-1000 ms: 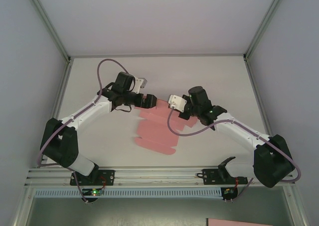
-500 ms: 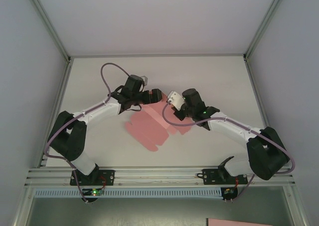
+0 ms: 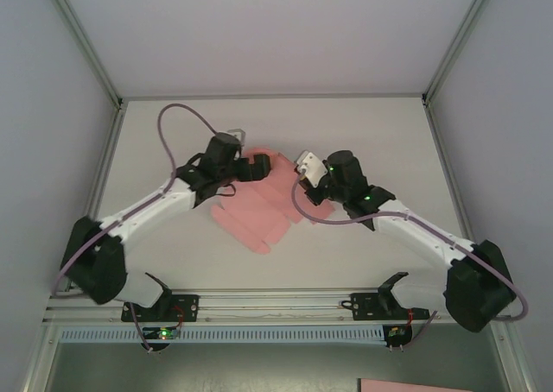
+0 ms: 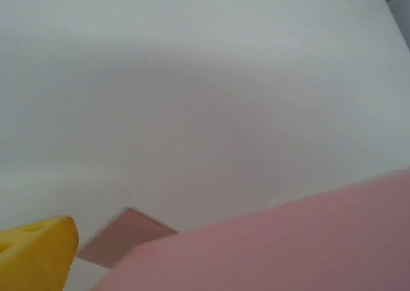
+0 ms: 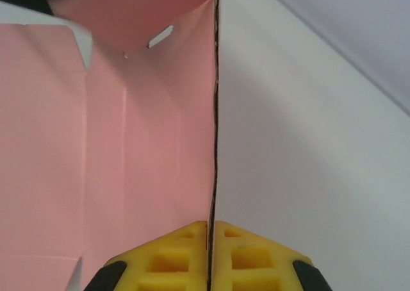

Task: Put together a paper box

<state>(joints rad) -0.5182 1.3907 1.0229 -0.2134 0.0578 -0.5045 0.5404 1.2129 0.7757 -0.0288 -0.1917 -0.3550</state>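
White surface, enclosed by pale walls, with a metal rail along its near edge. Item: paper box, pink paperboard, a partly raised multi-flap cut-out lying at the middle of the surface between the two arms; its near flaps lie flat and its far panels are lifted. In the right wrist view one panel stands upright, seen edge-on, with a small slot near its top. Right claw: yellow pads pressed together on the lower edge of that upright panel, at the right side of the sheet. Left claw: jaws spread wide at the far left corner of the sheet; one yellow pad shows beside a pink panel, and contact between them cannot be told. A purple cable loops over the left arm.
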